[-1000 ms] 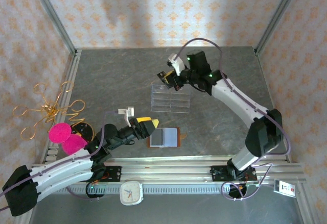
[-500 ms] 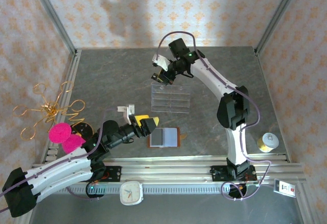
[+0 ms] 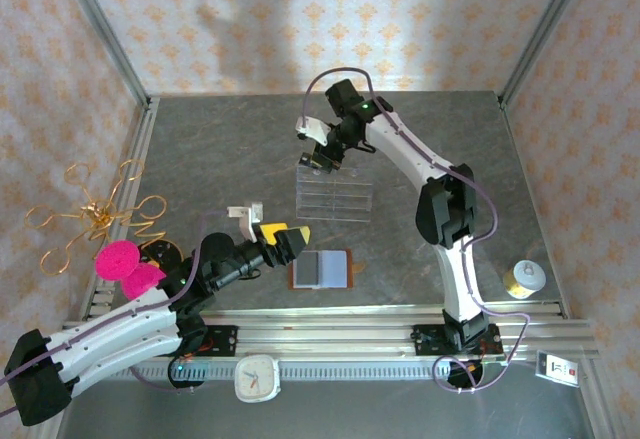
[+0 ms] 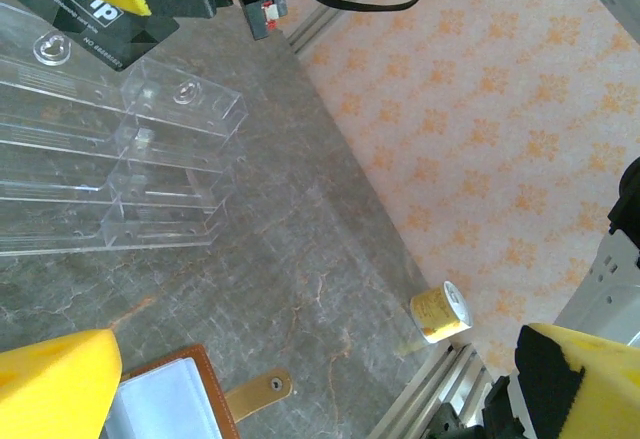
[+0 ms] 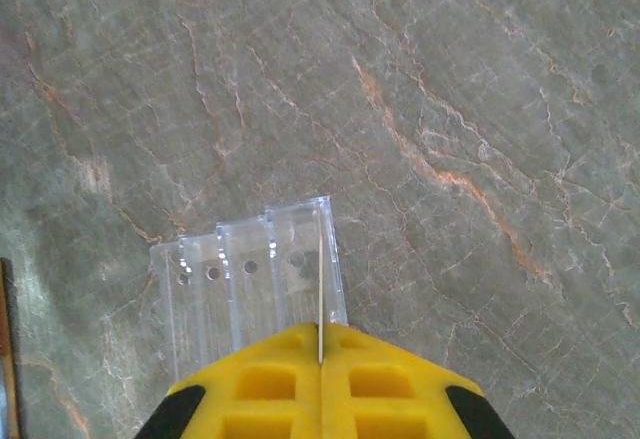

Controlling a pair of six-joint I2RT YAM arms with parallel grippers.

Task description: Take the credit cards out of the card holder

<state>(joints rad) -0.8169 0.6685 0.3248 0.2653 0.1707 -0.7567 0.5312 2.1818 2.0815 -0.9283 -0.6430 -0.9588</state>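
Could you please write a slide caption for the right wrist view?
Right end effector, shut on an edge-on credit card, poised above the clear rack on the marble table.

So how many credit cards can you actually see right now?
1: a black card pinched in the right claw, at the clear rack. Others may hide inside the card holder.

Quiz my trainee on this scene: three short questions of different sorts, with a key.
1. Fill in: the card holder lies ___ (open or shut).
2. True or false: the left pincer grips the card holder.
3. What does the right pincer hold above the clear rack? A a black card; B a spoon; C nothing.
Key: 1 open; 2 false, it stands open beside it; 3 A.
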